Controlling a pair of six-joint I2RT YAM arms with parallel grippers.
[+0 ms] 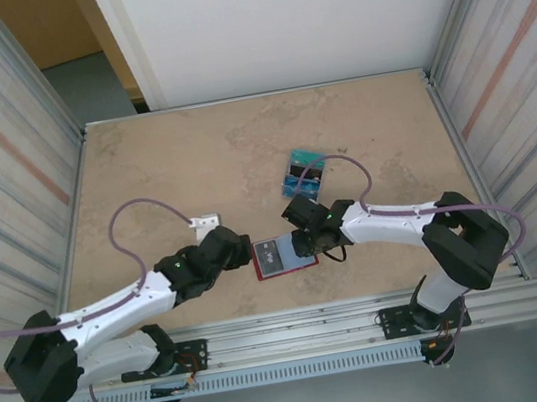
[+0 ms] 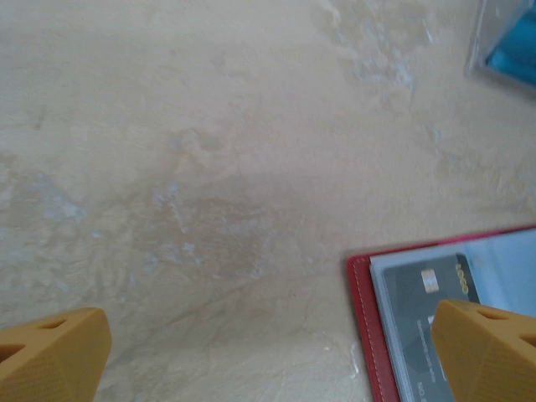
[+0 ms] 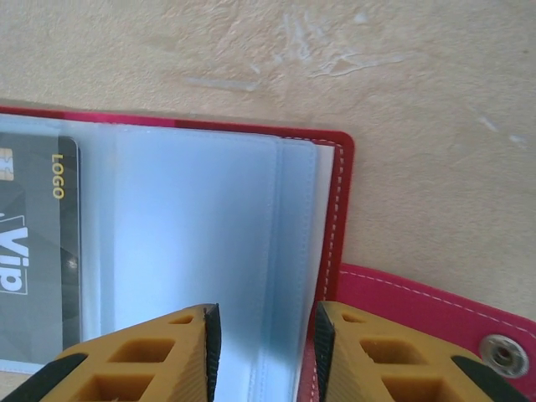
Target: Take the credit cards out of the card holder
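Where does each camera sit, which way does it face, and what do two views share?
Top external: above and behind the arms, looking down at the table; both arms, left tool and right tool show.
Left wrist: on the left arm, facing down at the table; its wide-open fingers show in the lower corners.
Right wrist: on the right arm, close above the card holder; its orange fingers show below.
Shared: both wrist views show the card holder's dark card.
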